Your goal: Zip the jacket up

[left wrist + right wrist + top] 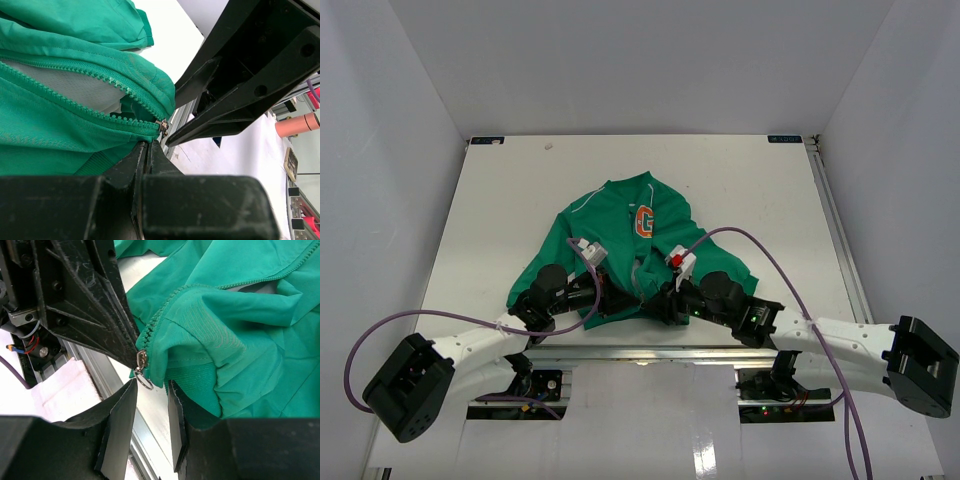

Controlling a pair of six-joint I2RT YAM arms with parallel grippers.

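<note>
The jacket is laid flat on the white surface, in the middle and close to the near edge. It is green, and an orange G can be seen on the chest. The collar is turned to the far side and the bottom edge is turned to the arms.

The zipper is open, and the pale inside of the jacket can be seen between its two rows of teeth. The slider is down at the bottom edge, where the two rows meet. A small metal ring hangs from it.

The bottom edge of the jacket, right beside the slider, is pinched by the left gripper. Its fingers are pressed together on the cloth.

The right gripper is held just below the ring. Its fingers are slightly apart, and nothing is held between them. The ring is just beside one fingertip.

The two grippers are very near each other at the bottom of the zipper.
</note>
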